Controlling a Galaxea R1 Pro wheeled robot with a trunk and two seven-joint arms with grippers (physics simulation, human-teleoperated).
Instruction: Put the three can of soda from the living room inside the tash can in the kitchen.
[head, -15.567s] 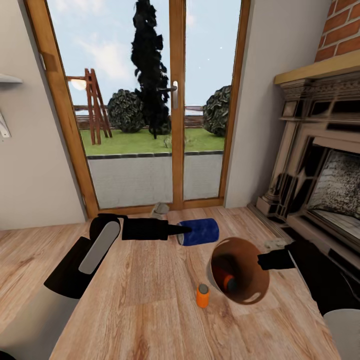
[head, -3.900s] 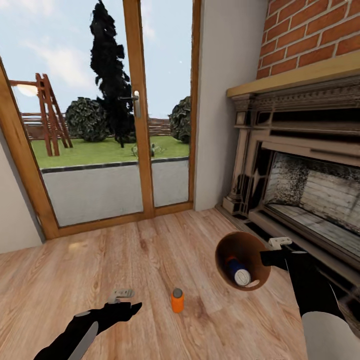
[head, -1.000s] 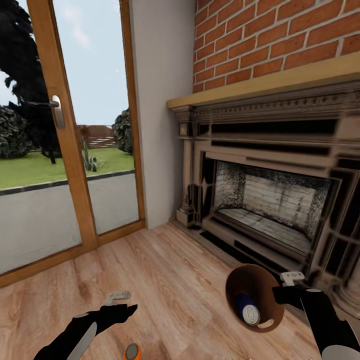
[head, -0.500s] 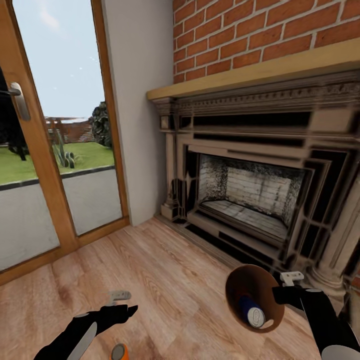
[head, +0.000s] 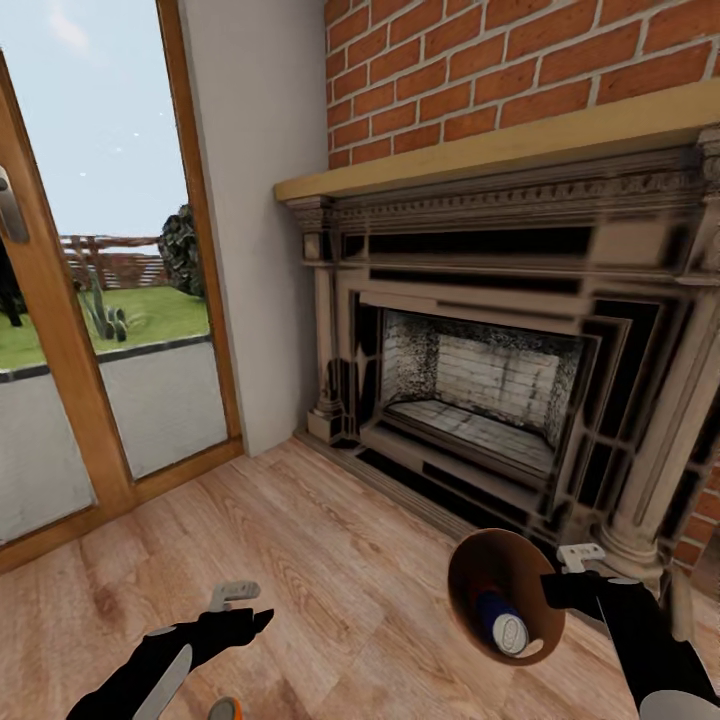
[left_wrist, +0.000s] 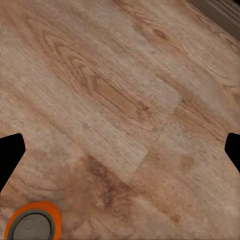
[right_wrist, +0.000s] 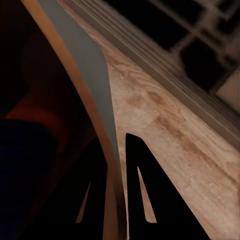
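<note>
a: while the base faces the fireplace (head: 470, 390), where does the last can sit?

b: starting at the left, the orange can (head: 224, 709) stands upright on the plank floor (head: 330, 560), at the very bottom edge of the head view, just below and beside the left hand (head: 243, 606). its long axis is vertical, so its grey top faces up.

a: is that hand holding anything?

b: no. its fingers are spread wide with bare floor between them. the left arm is clearly the nearer one, and i judge the can lies back toward the robot from the fingertips, so the hand would need to draw in and drop.

a: and over on the right?

b: the right hand (head: 560, 587) is clamped on the rim of the tash can (head: 478, 570), which it carries tipped with the mouth toward the camera. the blue can (head: 498, 622) lies inside on its side, silver end outward.

a: what do the wrist views add?

b: the left wrist view shows the orange can (left_wrist: 33, 225) from above, off to one corner rather than between the fingers. the right wrist view shows the bin wall (right_wrist: 82, 70) pinched between both fingers (right_wrist: 145, 200), which the head view only hints at.
</note>
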